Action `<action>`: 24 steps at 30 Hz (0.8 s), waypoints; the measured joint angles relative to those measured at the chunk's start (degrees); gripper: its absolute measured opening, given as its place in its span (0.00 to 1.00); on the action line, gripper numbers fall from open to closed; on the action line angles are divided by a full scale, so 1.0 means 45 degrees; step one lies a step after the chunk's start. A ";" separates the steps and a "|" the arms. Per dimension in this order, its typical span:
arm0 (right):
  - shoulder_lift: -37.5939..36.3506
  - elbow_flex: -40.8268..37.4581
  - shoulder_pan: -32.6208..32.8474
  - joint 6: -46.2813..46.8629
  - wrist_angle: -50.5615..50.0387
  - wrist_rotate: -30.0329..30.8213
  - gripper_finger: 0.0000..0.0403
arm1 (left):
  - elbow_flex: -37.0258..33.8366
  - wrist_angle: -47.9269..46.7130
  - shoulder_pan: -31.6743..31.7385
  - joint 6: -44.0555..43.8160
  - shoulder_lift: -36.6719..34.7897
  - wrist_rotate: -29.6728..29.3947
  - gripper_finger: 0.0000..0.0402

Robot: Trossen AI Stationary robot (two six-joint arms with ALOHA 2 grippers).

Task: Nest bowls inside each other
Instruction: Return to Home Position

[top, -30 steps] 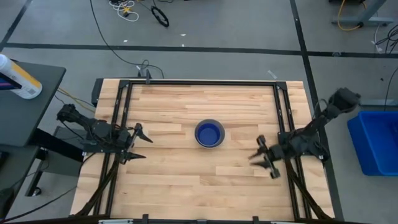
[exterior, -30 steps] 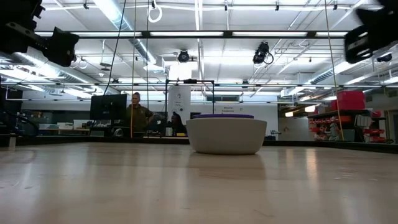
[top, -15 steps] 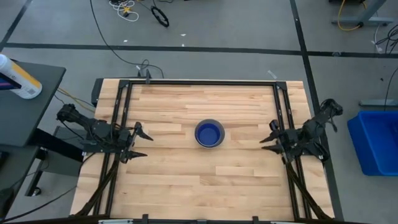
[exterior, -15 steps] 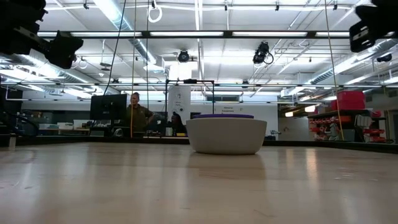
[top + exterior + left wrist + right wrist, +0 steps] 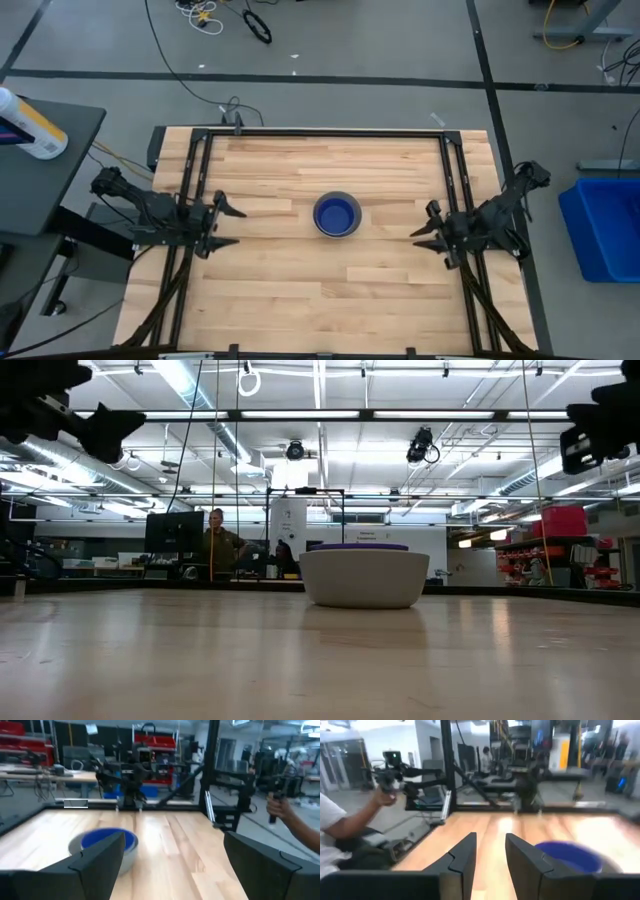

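Safely, the nested round plastic bowls, dark blue inside grey, sat between the left gripper and right gripper, well clear of their open, empty fingers. Homing well probably meant retreating smoothly, never swinging toward them.

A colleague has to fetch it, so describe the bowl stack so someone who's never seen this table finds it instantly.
Find the wooden table. At its middle, between the left gripper and the right gripper, sits the bowl stack. It alone is round: grey outside, dark blue inside.
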 joint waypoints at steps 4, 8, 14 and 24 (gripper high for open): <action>0.0880 0.0013 -0.0057 0.0778 0.0180 -0.0190 0.29 | -0.0003 -0.0668 0.0000 -0.0415 -0.0007 -0.0081 0.87; 0.1130 0.0013 -0.0213 0.0754 -0.0033 0.0427 0.28 | -0.0004 -0.1094 0.0004 -0.0667 -0.0012 -0.0500 0.87; 0.1312 0.0013 -0.2175 -0.0311 -0.0071 0.1489 0.28 | -0.0008 -0.1410 0.0200 -0.0788 -0.0012 -0.0550 0.87; 0.1312 0.0013 -0.6996 -0.0995 -0.0070 -0.0169 0.28 | -0.0008 -0.1739 0.2848 -0.0258 -0.0012 0.0722 0.87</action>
